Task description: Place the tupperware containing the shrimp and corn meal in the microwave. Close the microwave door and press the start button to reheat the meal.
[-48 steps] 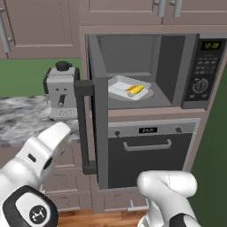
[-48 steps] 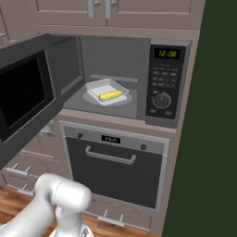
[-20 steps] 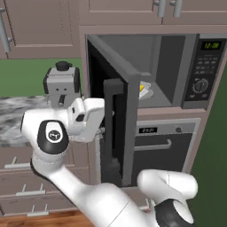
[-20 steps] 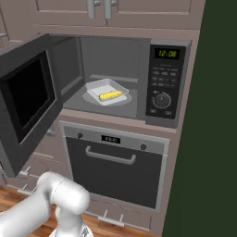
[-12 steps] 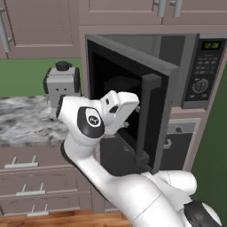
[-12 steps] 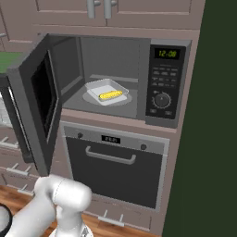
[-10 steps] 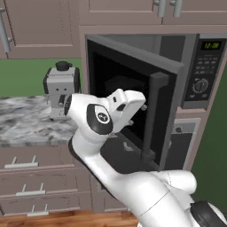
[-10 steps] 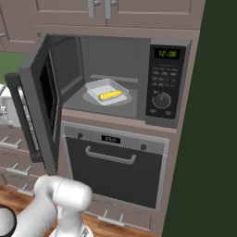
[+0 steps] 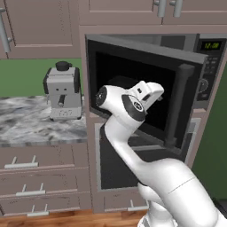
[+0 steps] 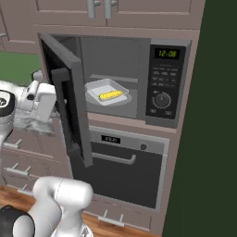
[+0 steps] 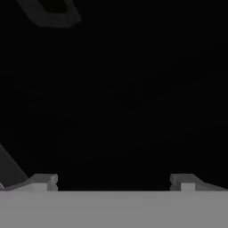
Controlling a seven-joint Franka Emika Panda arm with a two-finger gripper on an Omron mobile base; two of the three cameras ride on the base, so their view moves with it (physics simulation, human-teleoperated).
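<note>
The microwave door (image 10: pixel 69 106) has swung further shut, pushed by the gripper (image 11: pixel 113 181) with fingers spread wide, tray (image 10: pixel 109 91) inside

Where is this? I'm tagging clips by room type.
A home-style kitchen, rendered: a built-in microwave above an oven, a coffee machine on a marble counter, and wooden cabinets.

Arm rises from base, bends at elbow, forearm reaching up and forward. Wrist turned, hand level, pointing ahead. Gripper (image 11: pixel 113 182) jaws spread wide, nothing between them; fingertips (image 11: pixel 44 181) far apart at bottom of hand view. Hand (image 9: pixel 148 92) white, seen side-on in left base view; in right base view hand (image 10: pixel 42 104) at left edge.
</note>
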